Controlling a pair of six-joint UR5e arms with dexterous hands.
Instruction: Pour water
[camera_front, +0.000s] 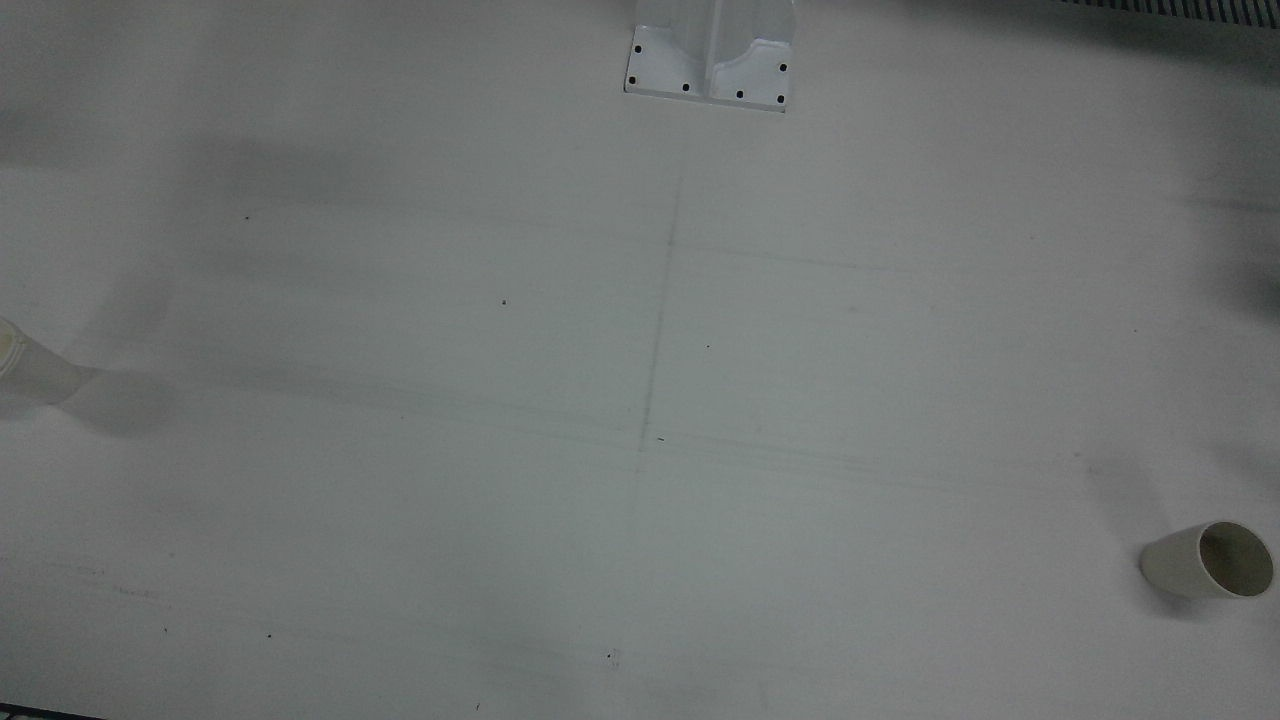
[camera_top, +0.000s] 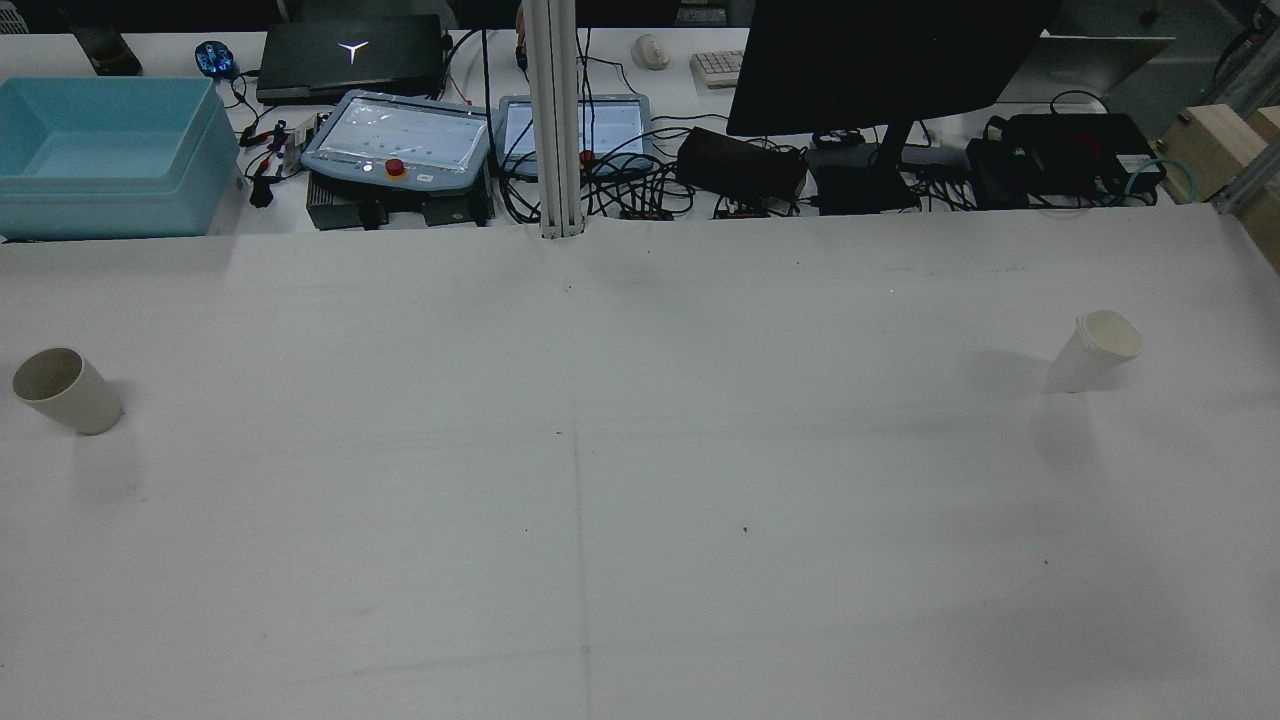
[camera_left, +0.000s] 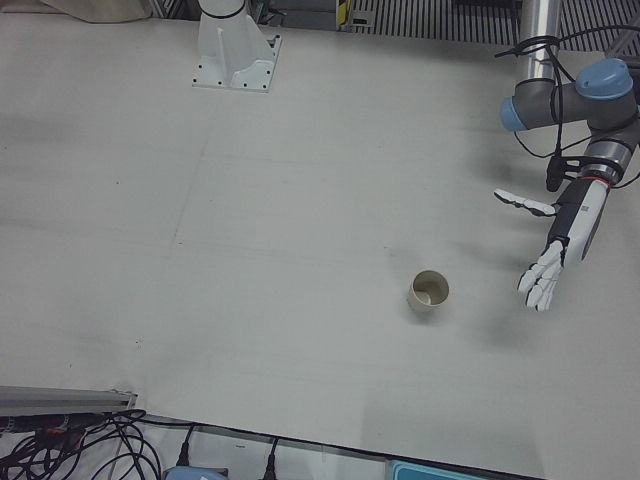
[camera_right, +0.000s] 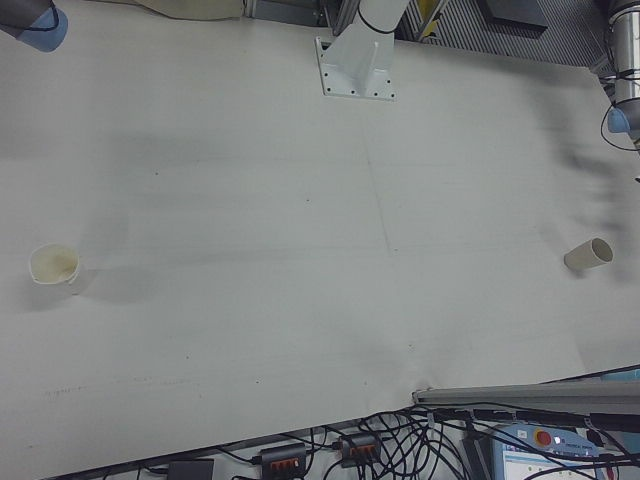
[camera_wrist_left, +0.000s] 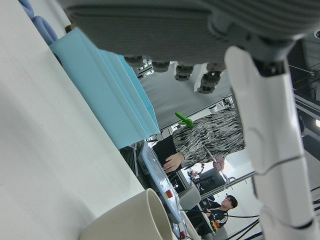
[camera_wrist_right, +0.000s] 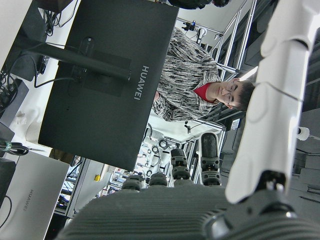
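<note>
Two cups upright: beige cup (camera_left: 429, 291) empty; white cup (camera_right: 55, 266) contents unclear.

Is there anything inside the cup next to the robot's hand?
The beige paper cup beside the open left hand stands upright. Its inside looks empty from above: only beige walls and bottom show. Clear water would be hard to spot.

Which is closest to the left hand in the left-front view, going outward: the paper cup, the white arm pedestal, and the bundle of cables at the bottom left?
1. Paper cup: just beside the open left hand, toward the table's middle.
2. White arm pedestal: at the top edge, well across the table.
3. Cable bundle: bottom left corner, farthest off.
</note>
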